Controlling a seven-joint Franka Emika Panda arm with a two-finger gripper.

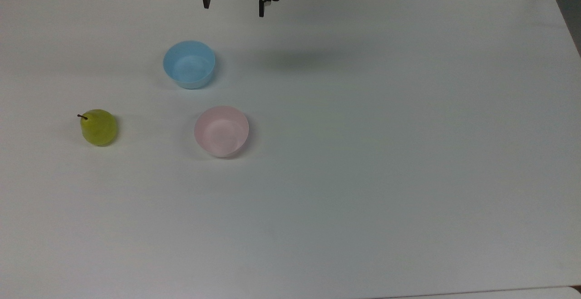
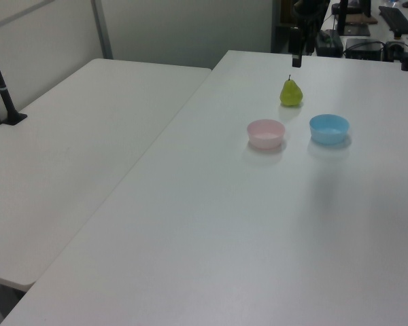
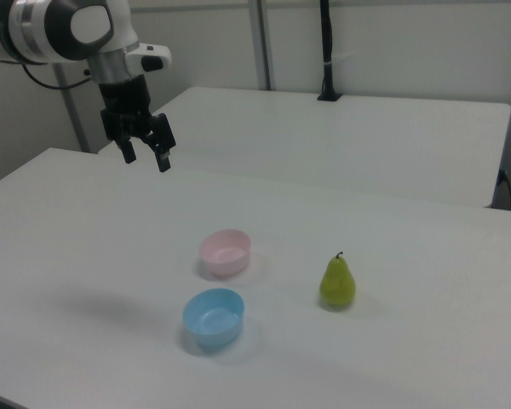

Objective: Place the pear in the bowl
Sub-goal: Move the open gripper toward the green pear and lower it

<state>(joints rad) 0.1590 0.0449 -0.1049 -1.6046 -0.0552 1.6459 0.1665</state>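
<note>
Pear (image 1: 99, 128) stands upright on the white table (image 1: 363, 176), at 9 o'clock from the pink bowl (image 1: 221, 131) in the top view and well apart from it. It looks smooth, glossy, rigid and probably light, so the rounded lower belly is the likely hold; the skin may slip. Gripper (image 1: 234, 5) hangs high at 12 o'clock, jaws spread, empty; the light blue bowl (image 1: 189, 64) is not the target.

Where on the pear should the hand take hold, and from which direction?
Probably from above, closing across the pear's wide lower belly. It stands upright and alone on the table, stem up, and the neck narrows. The open hand hangs high, away from it.
</note>
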